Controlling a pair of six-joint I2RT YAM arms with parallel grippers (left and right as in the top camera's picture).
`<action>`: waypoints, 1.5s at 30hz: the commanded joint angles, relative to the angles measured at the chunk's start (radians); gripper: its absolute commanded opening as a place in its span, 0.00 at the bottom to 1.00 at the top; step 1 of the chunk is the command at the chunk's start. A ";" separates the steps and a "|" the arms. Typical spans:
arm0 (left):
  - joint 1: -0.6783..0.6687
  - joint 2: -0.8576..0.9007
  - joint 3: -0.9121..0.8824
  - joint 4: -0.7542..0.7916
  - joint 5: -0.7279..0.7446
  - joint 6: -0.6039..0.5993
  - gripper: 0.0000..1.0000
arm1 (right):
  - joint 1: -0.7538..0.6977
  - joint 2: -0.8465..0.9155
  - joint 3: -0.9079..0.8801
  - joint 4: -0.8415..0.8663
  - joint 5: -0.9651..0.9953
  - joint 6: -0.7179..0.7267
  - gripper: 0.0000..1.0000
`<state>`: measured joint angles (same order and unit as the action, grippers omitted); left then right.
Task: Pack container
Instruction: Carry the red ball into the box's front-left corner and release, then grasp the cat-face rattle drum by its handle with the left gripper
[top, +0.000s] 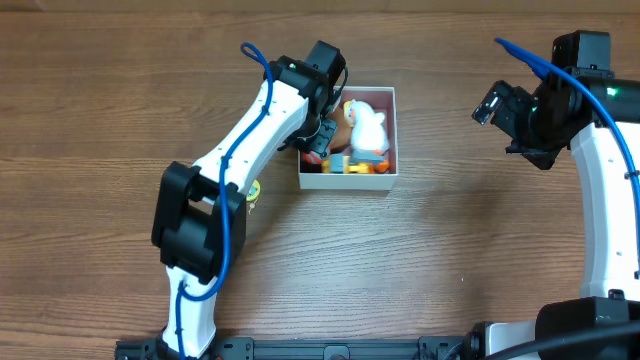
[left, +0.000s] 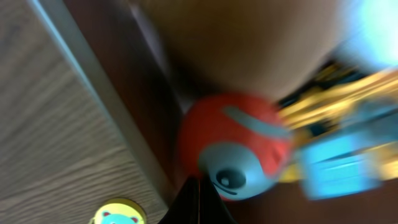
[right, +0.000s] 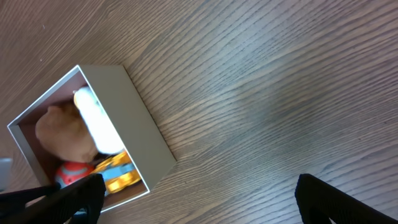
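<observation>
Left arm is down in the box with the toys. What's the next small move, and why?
Probably raise the left gripper straight up, clear of the container. It sits close against the red and grey toy inside, and whether its jaws are open can't be told, so a slow lift would show if the toy is released. A yellow round piece lies on the table outside.

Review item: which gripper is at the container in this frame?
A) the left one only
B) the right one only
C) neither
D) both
A: in the overhead view the left gripper is down at the left edge of the container, while the right gripper hangs well apart from it, off to the side.
</observation>
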<state>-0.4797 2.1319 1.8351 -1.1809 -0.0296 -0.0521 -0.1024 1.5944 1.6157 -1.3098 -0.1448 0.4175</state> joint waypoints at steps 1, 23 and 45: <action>-0.005 0.043 -0.013 -0.006 0.050 0.002 0.04 | 0.001 -0.010 0.021 0.003 0.012 -0.003 1.00; 0.127 -0.267 0.097 -0.350 -0.012 0.018 0.91 | 0.001 -0.010 0.021 0.002 0.012 -0.003 1.00; 0.287 -0.272 -0.709 0.108 -0.029 0.005 0.86 | 0.001 -0.010 0.021 0.007 0.032 -0.006 1.00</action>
<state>-0.2459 1.8668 1.1667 -1.1015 -0.0349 -0.0563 -0.1020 1.5944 1.6161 -1.3083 -0.1349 0.4171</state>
